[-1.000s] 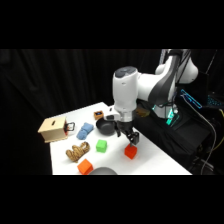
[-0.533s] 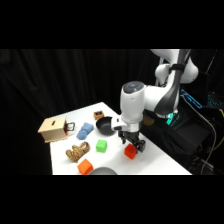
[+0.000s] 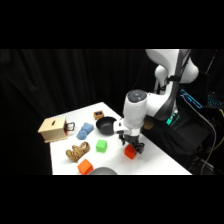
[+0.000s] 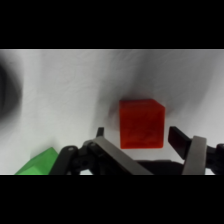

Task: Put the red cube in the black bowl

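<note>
The red cube [image 3: 130,152] [image 4: 142,123] rests on the white table near its right front. My gripper [image 3: 132,145] [image 4: 139,136] hangs just above it, open, with one finger on each side of the cube and neither touching it in the wrist view. The black bowl [image 3: 105,125] stands on the table to the left and behind the cube; its dark rim [image 4: 9,95] shows blurred at the left edge of the wrist view.
A green cube [image 3: 101,146] [image 4: 37,162] lies left of the red one. An orange cube [image 3: 84,166], a grey round dish [image 3: 102,171], a tan toy [image 3: 77,151], a blue cloth [image 3: 84,130] and a wooden box [image 3: 53,130] fill the table's left part.
The arm has swung to the right and come down, so the gripper now hangs lower, right over the red cube. The objects on the table have not moved.
</note>
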